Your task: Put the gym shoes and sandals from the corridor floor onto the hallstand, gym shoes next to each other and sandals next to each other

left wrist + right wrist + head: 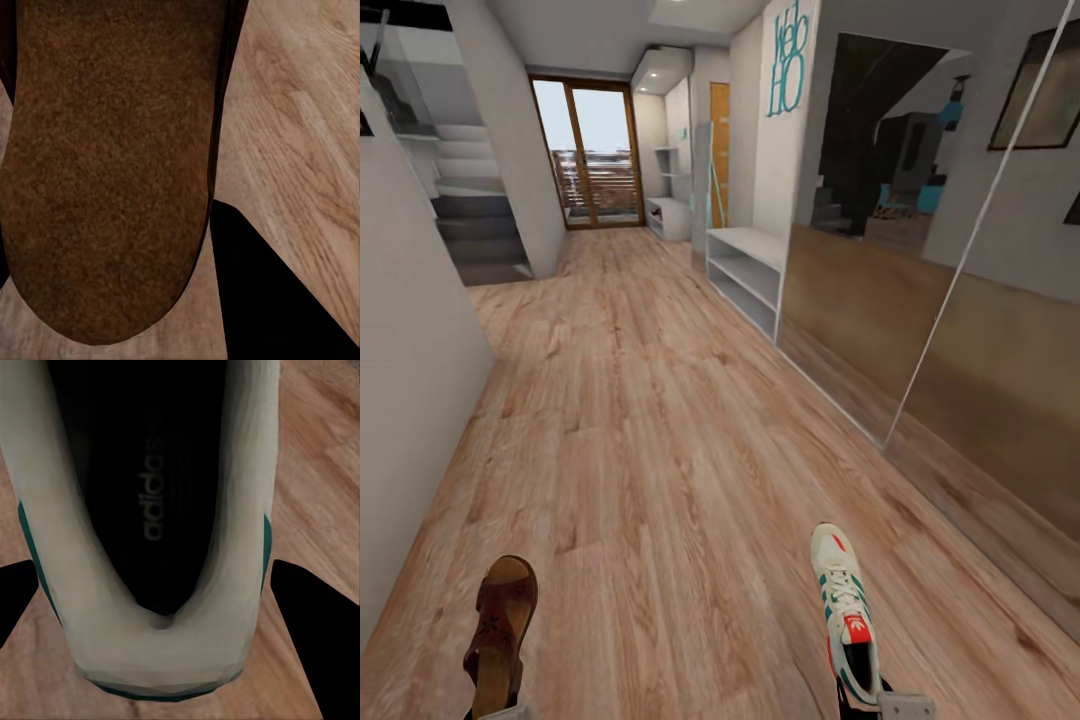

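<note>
Left gripper (pixel 495 712) grips sandal (pixel 500 632); plank floor (pixel 660 450).

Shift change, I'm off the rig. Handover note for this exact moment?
Left end effector: carrying a sandal, toe forward.
Right end effector: carrying a gym shoe, toe forward.
Hallstand: ahead on the right wall, both shelf rows look bare.
Done: one shoe of each pair is off the floor.
Left: drive up, rack both, fetch the other two, pair them.

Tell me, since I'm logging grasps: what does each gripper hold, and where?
Left: a sandal, apparently at its heel end. Right: a gym shoe, at its heel. The contact itself is hidden.
</note>
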